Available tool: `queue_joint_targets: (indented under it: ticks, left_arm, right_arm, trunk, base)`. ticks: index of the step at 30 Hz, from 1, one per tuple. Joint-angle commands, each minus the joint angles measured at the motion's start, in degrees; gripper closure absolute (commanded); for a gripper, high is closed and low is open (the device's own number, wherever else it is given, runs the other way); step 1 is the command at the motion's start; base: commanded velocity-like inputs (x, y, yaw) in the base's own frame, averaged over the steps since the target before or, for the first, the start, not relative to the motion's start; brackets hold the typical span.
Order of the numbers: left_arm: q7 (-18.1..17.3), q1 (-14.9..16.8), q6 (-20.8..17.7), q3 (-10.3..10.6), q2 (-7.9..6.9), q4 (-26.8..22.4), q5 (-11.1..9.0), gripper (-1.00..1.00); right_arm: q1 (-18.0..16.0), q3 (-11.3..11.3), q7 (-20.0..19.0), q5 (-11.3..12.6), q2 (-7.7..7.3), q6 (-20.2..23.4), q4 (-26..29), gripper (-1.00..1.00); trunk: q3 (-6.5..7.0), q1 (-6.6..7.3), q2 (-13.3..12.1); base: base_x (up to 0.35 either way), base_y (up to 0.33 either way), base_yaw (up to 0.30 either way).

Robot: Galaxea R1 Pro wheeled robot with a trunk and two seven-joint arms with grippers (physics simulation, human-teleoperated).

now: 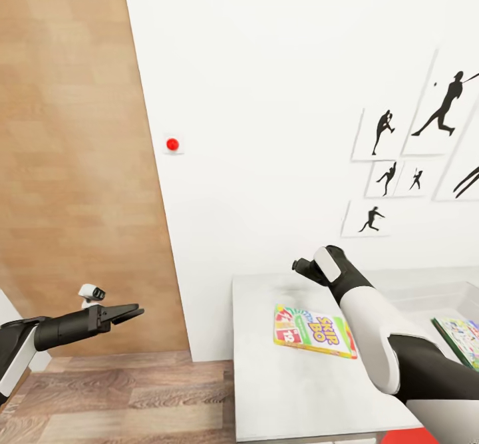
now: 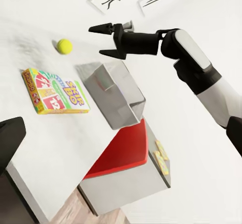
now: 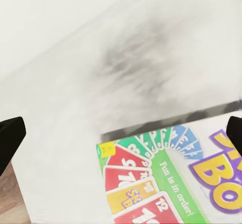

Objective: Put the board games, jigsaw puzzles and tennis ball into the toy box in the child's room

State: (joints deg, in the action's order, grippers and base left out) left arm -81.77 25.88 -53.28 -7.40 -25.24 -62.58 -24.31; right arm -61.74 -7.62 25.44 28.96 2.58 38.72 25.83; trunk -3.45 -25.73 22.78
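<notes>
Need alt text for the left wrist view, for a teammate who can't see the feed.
The right gripper, jaws open and empty, hangs above the light grey table near a small yellow-green tennis ball. A yellow-green-red Skip-Bo board game box lies flat on the table beside the light grey toy box. A grey cabinet with a red top stands past the table's edge.

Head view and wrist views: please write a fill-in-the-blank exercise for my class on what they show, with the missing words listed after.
1. The board game lies flat on the ___.
2. The tennis ball lies ___ the toy box, not in it.
3. The right hand hangs above the desk with its jaws ___, holding nothing.

Missing words: table; outside; open.
</notes>
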Motion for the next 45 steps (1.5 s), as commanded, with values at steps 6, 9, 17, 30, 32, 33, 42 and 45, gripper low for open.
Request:
queue_joint_targets:
  ticks: [6, 9, 17, 30, 32, 33, 42, 45]
  left_arm:
    - [-0.13, 0.05, -0.56, -0.21, 0.00, 0.00, -0.12, -1.00]
    - [-0.12, 0.05, -0.53, -0.23, 0.01, 0.00, -0.12, -1.00]
    - [-0.20, 0.05, 2.24, -0.25, 0.01, 0.00, -0.19, -1.00]
    - [-0.30, 0.05, 2.77, -0.24, 0.02, 0.00, -0.21, -1.00]
    - [-0.31, 0.05, 2.79, -0.24, 0.02, 0.00, -0.21, -1.00]
    - [-0.31, 0.05, 2.79, -0.23, 0.03, 0.00, -0.21, -1.00]
    - [-0.31, 0.05, 2.82, -0.25, 0.02, 0.00, -0.21, -1.00]
    - [-0.31, 0.05, 2.82, -0.25, 0.02, 0.00, -0.21, -1.00]
  right_arm:
    - [-0.05, -0.19, 0.58, 0.65, -1.05, 0.04, 0.10, -1.00]
    - [-0.05, -0.16, 0.58, 0.65, -1.57, 0.03, 0.04, -1.00]
    - [-0.05, -0.19, 0.58, 0.78, -3.00, -0.01, -0.27, -1.00]
    - [-0.14, -0.14, 0.58, 0.83, -4.17, 0.03, -0.44, -1.00]
    - [-0.18, -0.14, 0.58, 0.83, -4.21, 0.04, -0.44, -1.00]
    - [-0.19, -0.13, 0.58, 0.83, -4.22, 0.04, -0.43, -1.00]
    - [-0.24, -0.15, 0.58, 0.83, -4.25, -0.02, -0.56, -1.00]
    - [-0.24, -0.18, 0.58, 0.83, -4.25, -0.04, -0.59, -1.00]
  trunk:
    - [-0.71, -0.05, 0.14]
    - [-0.99, -0.05, 0.14]
    - [-1.74, -0.05, 0.14]
    - [-2.97, -0.05, 0.14]
    - [-3.16, -0.05, 0.14]
    - [-3.26, -0.05, 0.14]
    - [-4.11, -0.05, 0.14]
    - [-4.39, -0.05, 0.14]
  base:
    - [0.078, 0.026, 0.000]
    - [0.018, 0.006, 0.000]
    - [0.004, 0.001, 0.000]
    - [0.000, 0.000, 0.000]
    - [0.000, 0.000, 0.000]
    - [0.000, 0.000, 0.000]
    - [0.000, 0.000, 0.000]
    - [0.000, 0.000, 0.000]
